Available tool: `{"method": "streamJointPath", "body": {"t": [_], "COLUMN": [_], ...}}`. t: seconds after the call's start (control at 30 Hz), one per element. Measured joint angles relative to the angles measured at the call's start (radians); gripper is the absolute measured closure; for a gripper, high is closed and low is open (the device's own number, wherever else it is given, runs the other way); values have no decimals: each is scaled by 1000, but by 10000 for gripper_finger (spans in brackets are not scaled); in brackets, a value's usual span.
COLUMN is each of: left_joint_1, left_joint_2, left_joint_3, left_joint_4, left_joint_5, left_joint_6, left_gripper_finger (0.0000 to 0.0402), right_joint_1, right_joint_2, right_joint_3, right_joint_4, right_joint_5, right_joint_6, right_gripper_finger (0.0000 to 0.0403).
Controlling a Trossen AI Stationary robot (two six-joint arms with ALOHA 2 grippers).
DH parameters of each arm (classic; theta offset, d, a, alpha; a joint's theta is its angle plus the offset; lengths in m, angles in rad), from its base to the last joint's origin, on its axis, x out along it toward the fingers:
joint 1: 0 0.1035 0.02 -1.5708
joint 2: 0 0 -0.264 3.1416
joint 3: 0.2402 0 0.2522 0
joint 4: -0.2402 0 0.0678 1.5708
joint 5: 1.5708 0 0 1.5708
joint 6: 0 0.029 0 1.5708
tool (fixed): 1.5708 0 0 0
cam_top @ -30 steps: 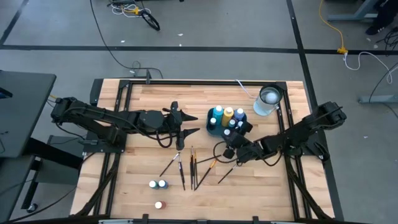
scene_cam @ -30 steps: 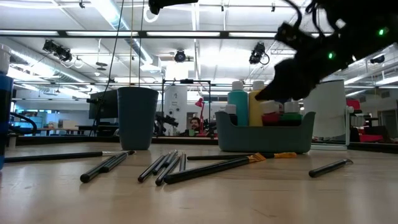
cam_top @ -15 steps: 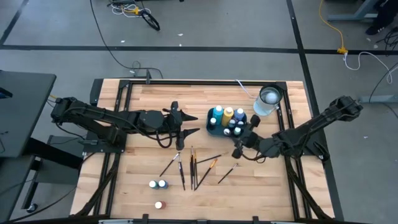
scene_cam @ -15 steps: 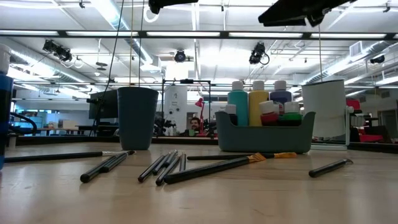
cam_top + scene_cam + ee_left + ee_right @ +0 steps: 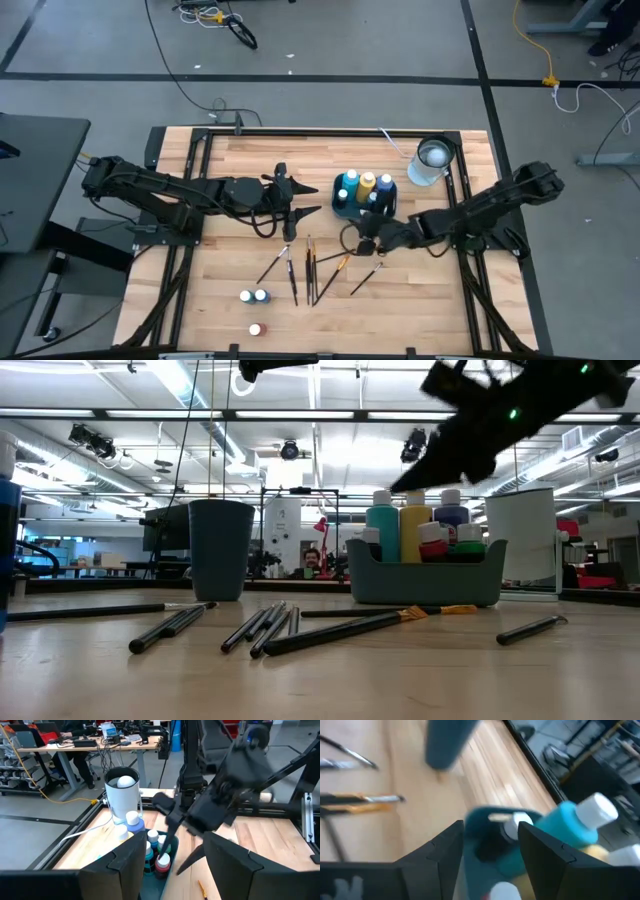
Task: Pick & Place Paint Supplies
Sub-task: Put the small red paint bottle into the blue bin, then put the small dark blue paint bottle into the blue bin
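- Small white-capped paint bottles (image 5: 366,188), blue, yellow and others, standing upright and packed together in a dark teal plastic caddy (image 5: 341,206) toward the far-right part of the wooden table (image 5: 230,160).
- Two more white-capped bottles (image 5: 253,296) side by side near the front edge, left of centre; a red-topped one (image 5: 256,329) just in front of them, nearer that edge.
- Thin dark-handled paintbrushes (image 5: 311,268) lying loose on the bare wood in front of the caddy, several roughly parallel, one with an orange ferrule (image 5: 342,264).
- Dark teal cup (image 5: 220,548) upright toward the middle of the table, apart from the caddy.
- White round container (image 5: 431,160) near the far-right corner.
- Right gripper (image 5: 366,240) hanging above the table at the caddy's front edge; fingers (image 5: 546,857) apart in the wrist view, nothing between them.
- Left gripper (image 5: 305,200) raised left of the caddy, near the table's middle; fingers (image 5: 126,865) spread wide, empty.
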Motion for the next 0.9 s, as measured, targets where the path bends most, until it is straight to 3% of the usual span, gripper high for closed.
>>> {"method": "streamJointPath", "body": {"t": [0.17,0.47,0.63,0.9], "left_joint_1": [0,0,0,0], "left_joint_2": [0,0,0,0], "left_joint_3": [0,0,0,0], "left_joint_4": [0,0,0,0], "left_joint_5": [0,0,0,11], "left_joint_6": [8,12,12,12], "left_gripper_finger": [194,194,194,194], "right_joint_1": [-59,-62,-62,-50], "right_joint_2": [25,-5,-72,-218], "right_joint_3": [0,1,-1,-1], "right_joint_4": [-105,-228,-327,-318], "right_joint_5": [16,31,33,35], "right_joint_6": [29,86,105,103], "right_gripper_finger": [212,212,212,212]}}
